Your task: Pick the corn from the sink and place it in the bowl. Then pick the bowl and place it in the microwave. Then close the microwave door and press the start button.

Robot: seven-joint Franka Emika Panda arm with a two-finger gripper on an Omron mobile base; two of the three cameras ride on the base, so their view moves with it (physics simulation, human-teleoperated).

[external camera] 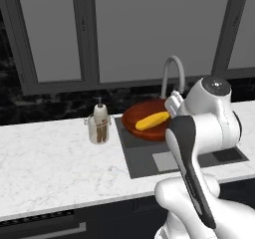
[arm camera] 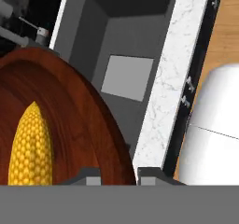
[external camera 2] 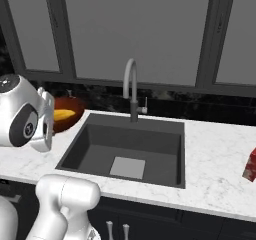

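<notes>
corn (external camera: 152, 120) lies lengthwise in the reddish-brown bowl (external camera: 137, 126), and the bowl is held up in the air above the left part of the sink (external camera 2: 150, 139). in the hand view the cob (arm camera: 31, 146) rests in the bowl's hollow (arm camera: 70, 120) with its pointed end aimed away from the camera.

the white arm rises from the near side, bends at a large round joint above the sink's right part in the left base view, and reaches left and down toward the near right edge of the bowl. the gripper (arm camera: 120, 175) sits at that rim: its two small dark tips stand close together, a narrow gap, with the bowl's rim running between them, so it looks clamped on the bowl's edge, though the contact itself is cut off at the bottom of the view.

the grey gooseneck faucet (external camera 2: 131, 86) stands just behind the bowl on the far rim. a soap dispenser (external camera: 100, 125) stands on the counter left of the bowl, near but apart. the dark basin to the right of the bowl is bare down to its pale drain plate (external camera 2: 127, 167). a red object (external camera 2: 250, 165) sits at the far right of the counter, well apart.
</notes>
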